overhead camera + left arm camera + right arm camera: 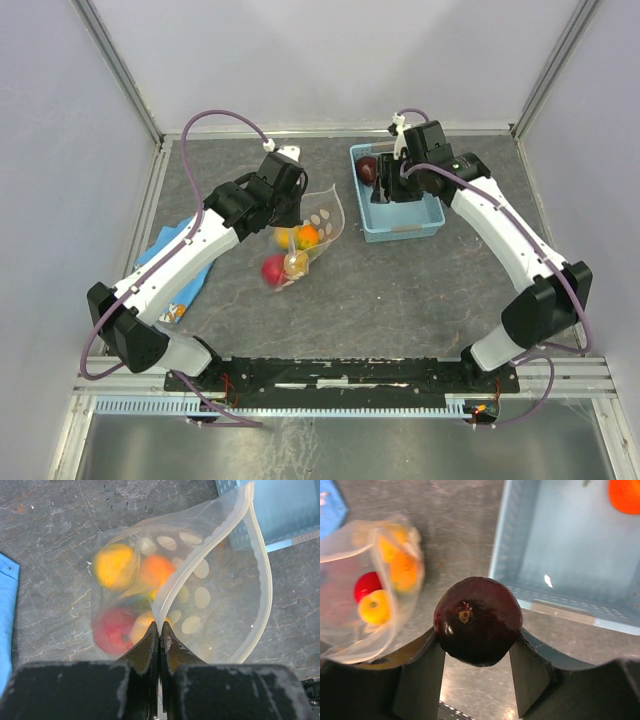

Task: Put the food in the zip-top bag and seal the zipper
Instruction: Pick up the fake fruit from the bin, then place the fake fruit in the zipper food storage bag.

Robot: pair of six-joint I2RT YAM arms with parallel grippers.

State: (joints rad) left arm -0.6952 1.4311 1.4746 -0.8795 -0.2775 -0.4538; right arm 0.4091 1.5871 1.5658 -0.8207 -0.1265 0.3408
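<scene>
The zip-top bag [322,218] lies mid-table, clear with white spots, its mouth open toward the basket. Inside it are red [274,268], orange [308,236] and yellow [284,237] toy foods. My left gripper [160,626] is shut on the whitish zipper [175,587] at the bag's near mouth edge and holds it up. The far strip [262,570] curves away, so the mouth gapes. My right gripper [477,639] is shut on a dark maroon fruit [479,620] and holds it above the table by the basket's left wall. The bag also shows in the right wrist view [350,630].
A light-blue plastic basket [405,222] stands at the back right, with an orange toy [624,495] inside. A blue cloth [168,262] lies under the left arm, by the left wall. The bag's mouth edge lies close to the basket's corner [235,490].
</scene>
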